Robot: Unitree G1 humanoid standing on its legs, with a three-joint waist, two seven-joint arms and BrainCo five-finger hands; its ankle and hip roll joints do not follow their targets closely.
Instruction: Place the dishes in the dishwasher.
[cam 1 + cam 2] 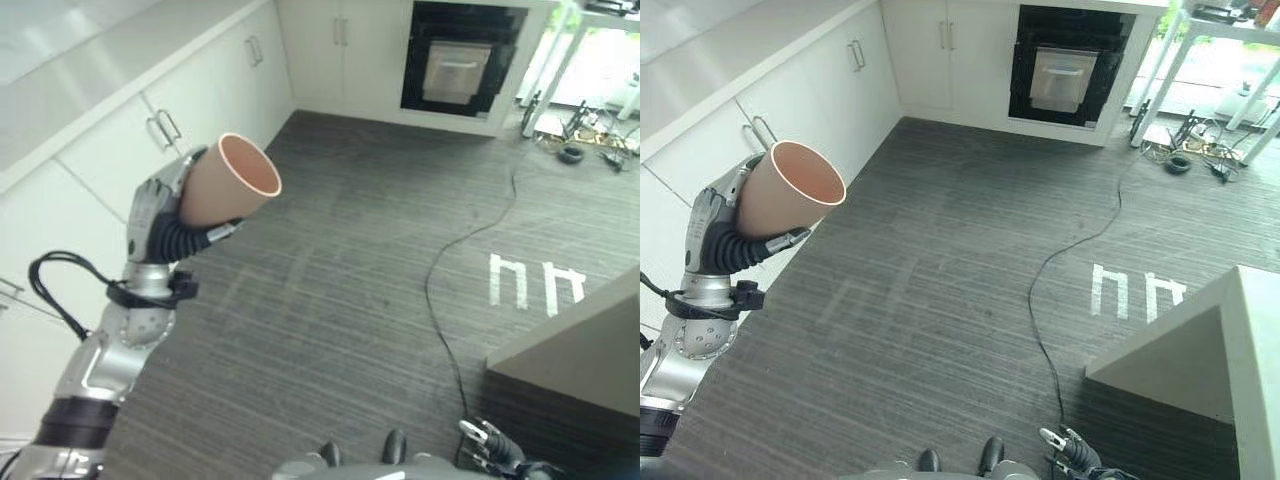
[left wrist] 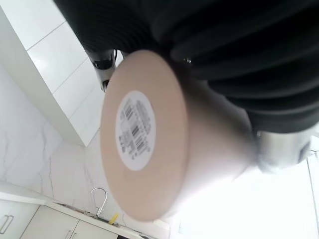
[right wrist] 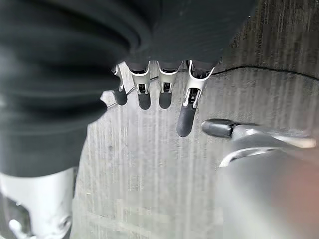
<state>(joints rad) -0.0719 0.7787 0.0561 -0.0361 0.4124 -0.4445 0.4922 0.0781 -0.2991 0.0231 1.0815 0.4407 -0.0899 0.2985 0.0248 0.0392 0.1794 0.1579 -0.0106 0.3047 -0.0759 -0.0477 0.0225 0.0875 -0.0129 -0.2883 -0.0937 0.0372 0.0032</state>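
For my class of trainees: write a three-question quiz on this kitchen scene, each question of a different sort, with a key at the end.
1. True or false: the robot's left hand is curled round a peach-coloured tapered plastic cup.
2. Multiple choice: the cup's open mouth faces (A) straight down at the floor, (B) up and away from the hand, (C) into the palm.
3. Fill the gap: the right hand hangs low over the dark striped floor with relaxed fingers and holds ____.

Key: 1 true. 2 B. 3 nothing.
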